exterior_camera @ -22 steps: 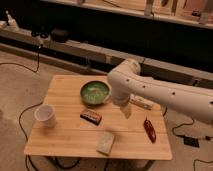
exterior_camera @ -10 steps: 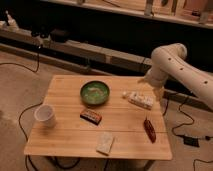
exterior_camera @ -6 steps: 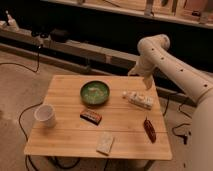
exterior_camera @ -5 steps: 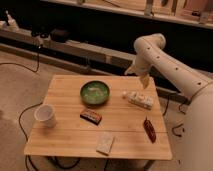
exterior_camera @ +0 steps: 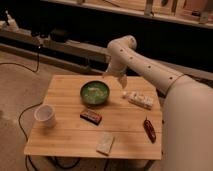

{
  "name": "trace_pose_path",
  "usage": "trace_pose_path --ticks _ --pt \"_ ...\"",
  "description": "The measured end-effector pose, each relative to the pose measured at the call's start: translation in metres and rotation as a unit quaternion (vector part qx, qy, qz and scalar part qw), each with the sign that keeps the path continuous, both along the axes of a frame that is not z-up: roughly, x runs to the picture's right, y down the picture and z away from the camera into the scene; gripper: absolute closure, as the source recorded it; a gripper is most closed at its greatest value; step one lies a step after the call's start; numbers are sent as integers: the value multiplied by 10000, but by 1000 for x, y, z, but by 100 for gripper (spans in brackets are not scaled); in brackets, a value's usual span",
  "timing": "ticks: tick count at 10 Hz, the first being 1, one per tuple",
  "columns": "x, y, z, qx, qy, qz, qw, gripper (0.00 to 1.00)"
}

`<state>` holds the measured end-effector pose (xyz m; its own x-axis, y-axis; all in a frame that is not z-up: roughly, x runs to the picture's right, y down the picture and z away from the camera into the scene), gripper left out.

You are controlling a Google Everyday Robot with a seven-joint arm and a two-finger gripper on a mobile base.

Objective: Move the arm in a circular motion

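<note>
One large glossy white arm (exterior_camera: 150, 70) takes up the right of your view. Its thick rounded base rises from the lower right corner, a long tube segment dotted with small dark holes runs up and to the left, and it bends at an elbow above the far edge of the table before turning downward. Below it you have the light wooden table (exterior_camera: 65, 137), standing on a grey floor, with a long low ledge (exterior_camera: 75, 48) running behind it along a dark wall. A thin dark cable (exterior_camera: 21, 125) loops over the floor at the table's left. On the table, the biggest thing is a green bowl (exterior_camera: 95, 93) in the far half, just left of the arm's end. A white cup (exterior_camera: 45, 115) stands upright near the left edge, well apart from the bowl. The gripper (exterior_camera: 122, 84), pale and tapering, points down over the far part of the table, between the bowl and a white packet (exterior_camera: 140, 99) lying to its right. It stands wide open and has hold of nothing. A pale flat packet (exterior_camera: 105, 144) lies near the front edge, a dark bar (exterior_camera: 91, 116) lies just in front of the bowl, and a slim reddish-brown thing (exterior_camera: 149, 129) lies near the right edge beside the arm's base.
</note>
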<state>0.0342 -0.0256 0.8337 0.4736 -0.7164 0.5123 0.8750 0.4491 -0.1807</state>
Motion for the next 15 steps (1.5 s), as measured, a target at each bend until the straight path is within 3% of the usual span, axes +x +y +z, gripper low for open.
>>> trace_pose_path --ticks 2,4,8,12,13,15 --pt "-39 23 -7 -99 -332 -300 9989 20" --pt "-53 44 -22 -211 -388 -355 9984 20" --pt "-32 90 -75 -231 -182 -273 9992 20" --pt "-25 162 -137 -438 -682 -681 9944 20" --pt "-13 171 -144 -494 -676 -553 9949 20" --pt "42 169 -145 -480 -267 183 9983 20"
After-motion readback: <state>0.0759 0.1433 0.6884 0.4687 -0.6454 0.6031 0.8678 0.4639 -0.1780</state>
